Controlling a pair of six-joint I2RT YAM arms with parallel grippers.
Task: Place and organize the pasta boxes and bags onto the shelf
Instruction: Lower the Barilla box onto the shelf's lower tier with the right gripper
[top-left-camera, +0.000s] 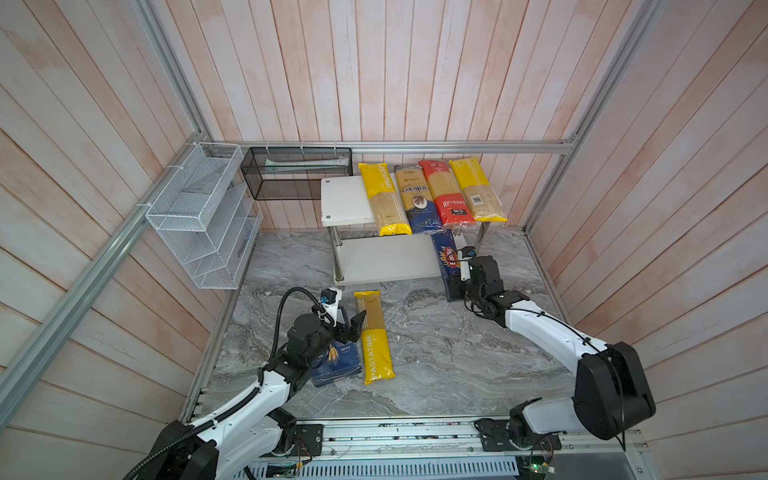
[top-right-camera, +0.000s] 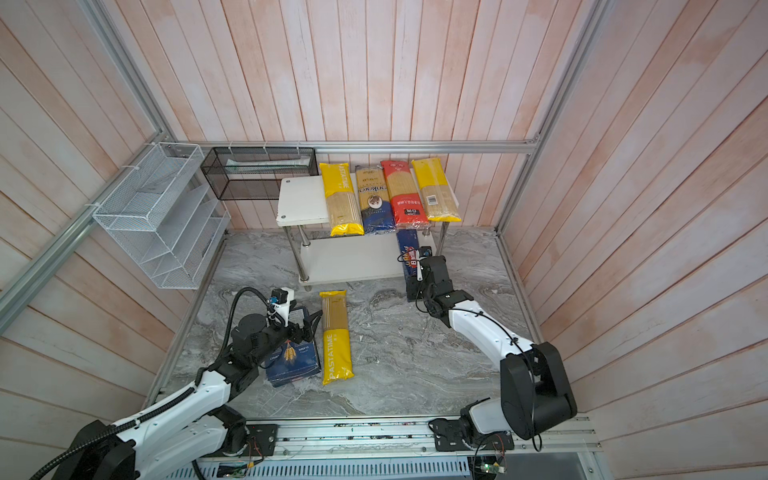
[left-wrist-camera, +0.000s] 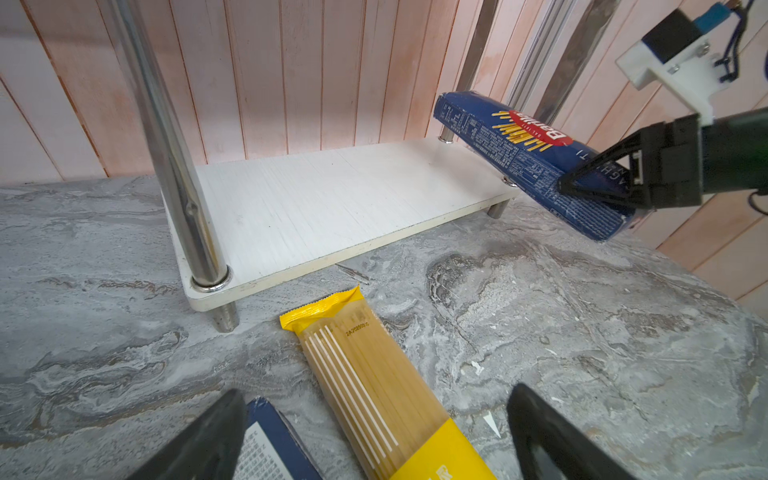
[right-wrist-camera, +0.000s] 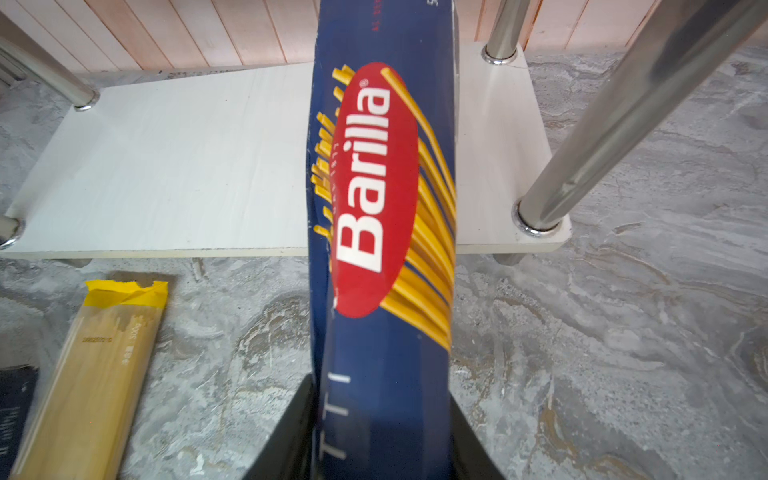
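The shelf stands at the back, its top board carrying several spaghetti bags side by side. My right gripper is shut on the near end of the long narrow Barilla Spaghetti box. The box is tilted, its far end over the right part of the lower board. My left gripper is open, its fingers in the air beside a yellow PASTATIME bag lying on the table. The wide Barilla box lies beside that bag, partly under the left arm.
A chrome post rises just beside the held box. A white wire-mesh organizer and a black mesh basket hang on the left and back walls. Wooden walls and an aluminium frame close in the marble table.
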